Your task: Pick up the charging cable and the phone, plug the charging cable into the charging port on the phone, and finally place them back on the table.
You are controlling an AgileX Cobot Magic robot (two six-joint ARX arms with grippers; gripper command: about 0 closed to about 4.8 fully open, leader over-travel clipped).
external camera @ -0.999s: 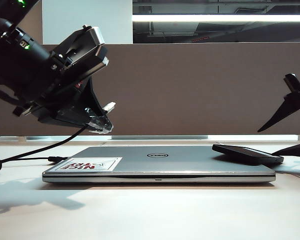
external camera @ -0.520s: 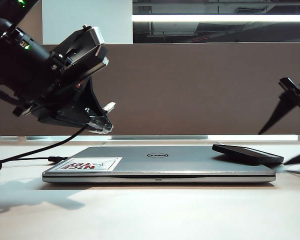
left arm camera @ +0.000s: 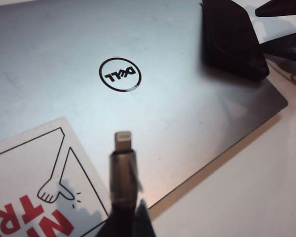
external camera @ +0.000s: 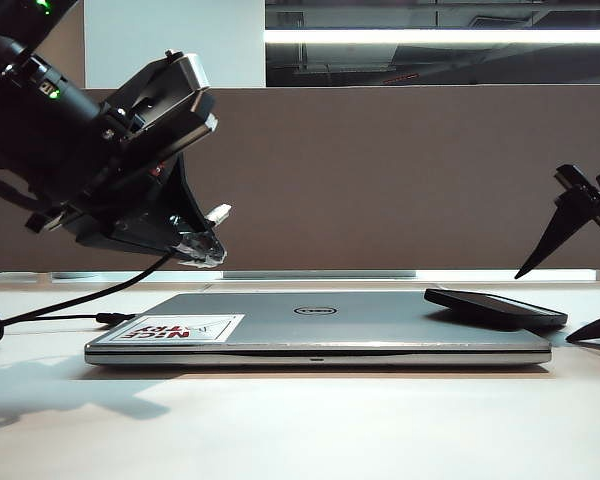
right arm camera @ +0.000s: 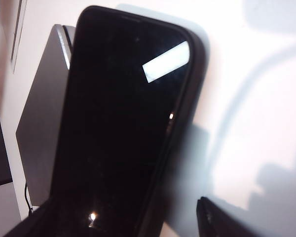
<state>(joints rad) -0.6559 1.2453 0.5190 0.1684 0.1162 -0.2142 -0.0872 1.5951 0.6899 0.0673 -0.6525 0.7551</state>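
Observation:
My left gripper hangs above the laptop's left part, shut on the charging cable just behind its silver plug tip, which points out over the lid. The black cord trails down to the table on the left. The black phone lies tilted on the laptop's right corner and juts past its edge. My right gripper stands open at the far right, one finger above the phone's near end and one below it. The phone fills the right wrist view, with one fingertip beside it. The charging port does not show.
The closed silver Dell laptop with a red-lettered sticker lies across the middle of the table. A brown divider panel stands behind it. White tabletop stretches in front of the laptop.
My right gripper has opened wider, tilted and sunk a little, so its fingers now straddle the phone's end. The left arm and the cable have not moved.

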